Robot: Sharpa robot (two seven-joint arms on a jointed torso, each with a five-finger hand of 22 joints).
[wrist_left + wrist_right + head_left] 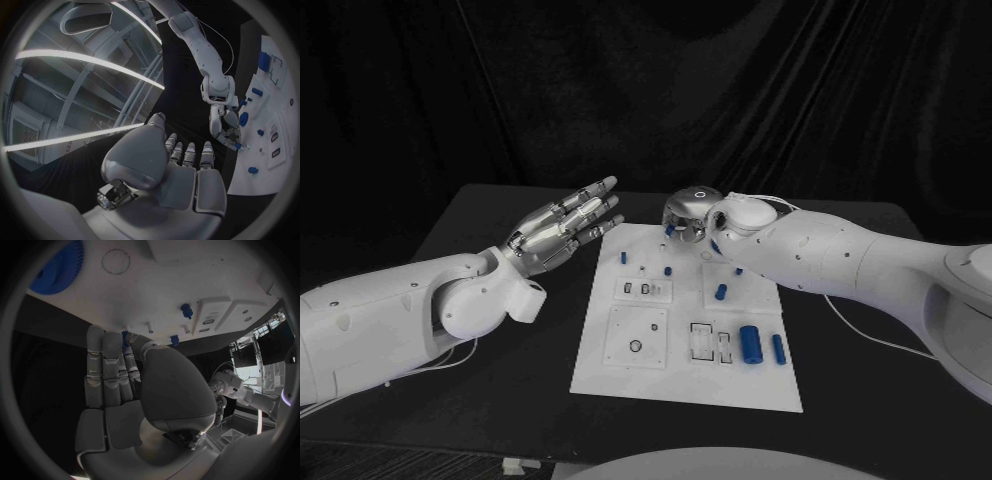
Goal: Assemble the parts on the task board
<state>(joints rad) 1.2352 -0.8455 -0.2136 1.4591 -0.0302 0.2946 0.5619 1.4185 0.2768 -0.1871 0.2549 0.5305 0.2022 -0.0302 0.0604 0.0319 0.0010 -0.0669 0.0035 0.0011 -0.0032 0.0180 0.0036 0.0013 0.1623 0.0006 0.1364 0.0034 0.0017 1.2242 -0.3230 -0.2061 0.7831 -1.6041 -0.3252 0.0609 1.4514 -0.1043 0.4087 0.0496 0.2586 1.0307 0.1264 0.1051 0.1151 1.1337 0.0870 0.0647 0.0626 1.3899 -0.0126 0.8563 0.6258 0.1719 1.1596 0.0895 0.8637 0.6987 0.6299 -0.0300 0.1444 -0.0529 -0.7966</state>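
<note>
Head view: left hand (567, 228) flat, empty; right hand (692, 215) over task board (678, 385).

I am looking down at the black table (488, 400), which is carrying the white task board (678, 385) near its middle, lying flat and running lengthwise away from me. The board is sitting directly on the dark surface, with bare black table showing on both sides of it and along its near edge. A thin pale cable (870, 332) is trailing across the table on the right side, just beside the board's right edge. At the near edge of the table, toward the left of the board, a small pale object (516, 465) is lying; I cannot tell what it is.
</note>
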